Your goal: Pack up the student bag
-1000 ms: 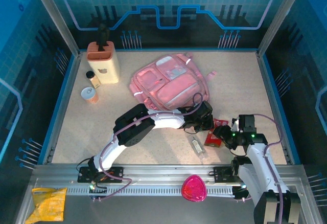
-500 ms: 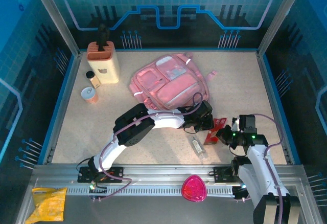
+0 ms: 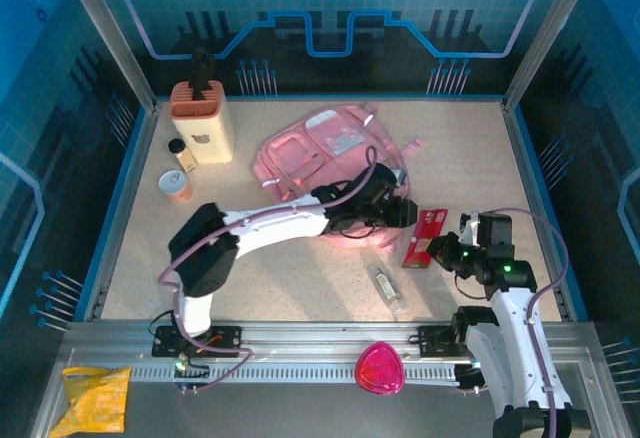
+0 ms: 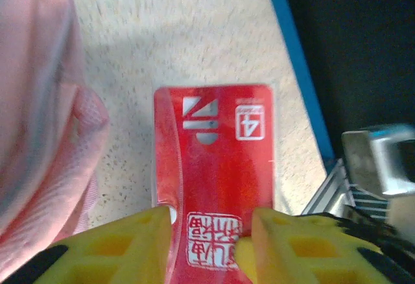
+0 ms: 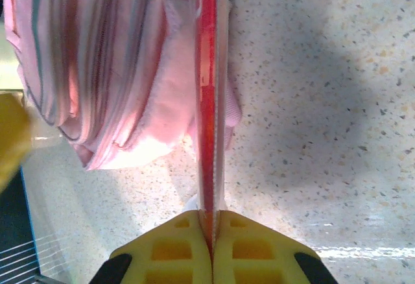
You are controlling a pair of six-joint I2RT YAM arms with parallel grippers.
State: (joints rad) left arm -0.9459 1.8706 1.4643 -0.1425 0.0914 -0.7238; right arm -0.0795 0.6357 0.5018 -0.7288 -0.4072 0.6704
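Note:
The student bag, big and soft pink, lies at the back middle of the table; its edge also shows in my wrist views. A flat red packet with white print sits just right of the bag's near corner. My right gripper is shut on the packet's right edge, and the packet runs edge-on out from the jaws. My left gripper hangs open over the packet's other side, its yellow fingers apart above the packet.
A small clear bottle lies near the front, left of my right arm. A cream and orange holder, a small jar and a round tub stand at the back left. A magenta rounded object rests on the front rail.
My right gripper has shut on the red packet. My left gripper has opened, and its arm has stretched out with the elbow swung left. The packet has shifted slightly toward the back.

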